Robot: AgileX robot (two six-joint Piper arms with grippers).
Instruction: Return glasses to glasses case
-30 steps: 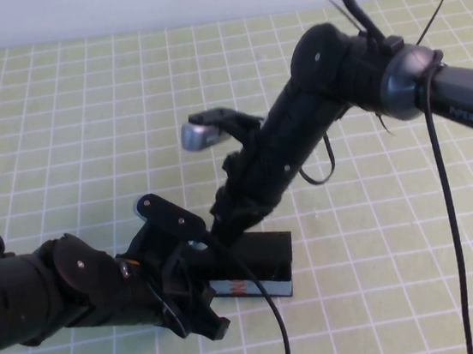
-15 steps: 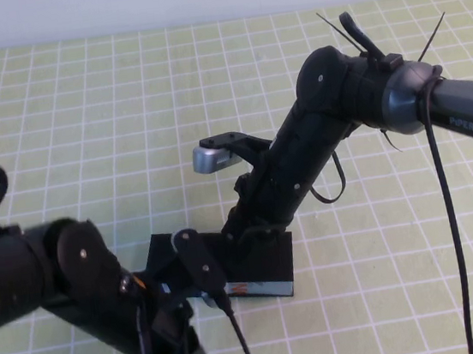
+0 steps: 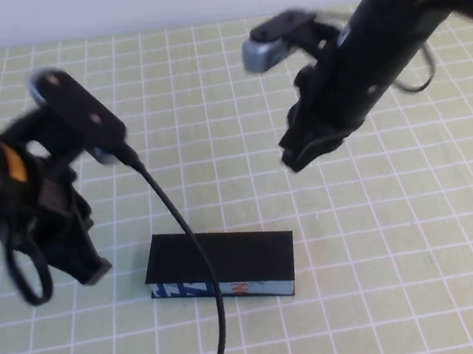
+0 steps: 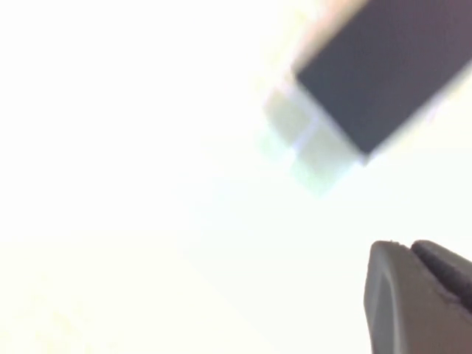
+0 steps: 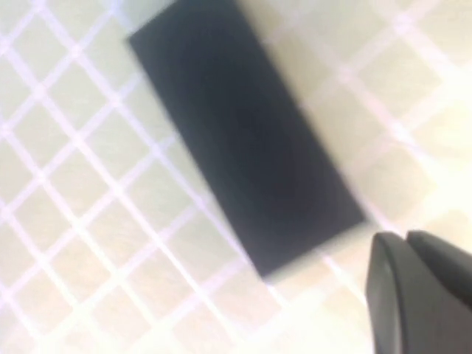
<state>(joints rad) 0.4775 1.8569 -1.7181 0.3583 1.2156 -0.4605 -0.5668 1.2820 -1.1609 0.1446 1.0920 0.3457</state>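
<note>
The glasses case (image 3: 221, 263) lies shut on the green grid mat near the front middle, its blue, white and orange printed edge facing me. It also shows in the left wrist view (image 4: 383, 74) and the right wrist view (image 5: 243, 140). The glasses are not in view. My left gripper (image 3: 92, 269) hangs to the left of the case, shut and empty, clear of it; it also shows in its wrist view (image 4: 405, 247). My right gripper (image 3: 296, 159) is raised behind and to the right of the case, shut and empty; it also shows in its wrist view (image 5: 404, 237).
A black cable (image 3: 186, 261) from the left arm hangs across the case's left part in the high view. The green grid mat (image 3: 404, 277) covers the table, with a white wall along the back.
Both arms have pulled away from the case: the left one up and to the left, the right one up and to the back right. The case now lies uncovered.
</note>
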